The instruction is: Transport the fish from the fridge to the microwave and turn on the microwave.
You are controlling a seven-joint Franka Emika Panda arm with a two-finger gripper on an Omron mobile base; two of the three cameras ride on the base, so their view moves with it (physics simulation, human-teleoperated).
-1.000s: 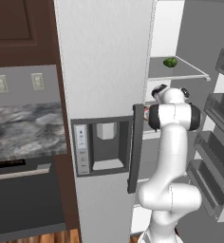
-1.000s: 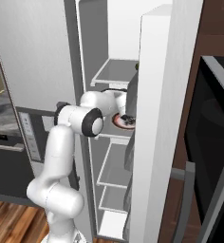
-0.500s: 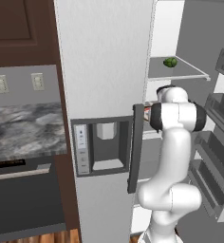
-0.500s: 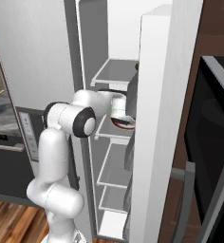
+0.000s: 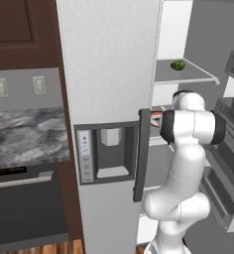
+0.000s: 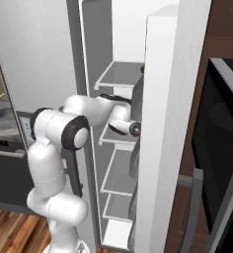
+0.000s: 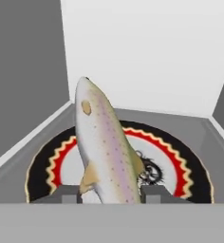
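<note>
The fridge point(image 5: 109, 74) stands tall and light grey, its left door shut toward me with the recessed dispenser panel point(image 5: 106, 154) and a dark bar handle point(image 5: 141, 154), its right door point(image 6: 163, 138) swung open on white shelves. The white arm point(image 6: 57, 163) bends at the elbow and reaches deep into the open compartment, and the end effector point(image 7: 111, 193) is in there over the middle shelf point(image 6: 116, 141), partly hidden behind the door edge from the right side.

To the right of the fridge, well apart from the end effector, the dark glass and grey frame of the microwave point(image 6: 222, 148) show at the edge of the room. On the other side, behind the arm, a marbled grey bench point(image 5: 27, 139) runs under a wall with two outlets.

Just below and ahead of the end effector lies a plate point(image 7: 47, 163) with a black rim and a red and yellow zigzag ring, flat on the shelf floor. Above it, on the higher shelf point(image 5: 186, 74), sits a small green round item point(image 5: 177, 65).

The fish point(image 7: 107, 152), pale silver with pink speckles and yellowish fins, stands between the two dark fingertips point(image 7: 69, 193), head pointing away toward the back wall, body over the plate. The fingertips flank its tail end on both sides; whether they are clenched on it or merely beside it I cannot tell.
</note>
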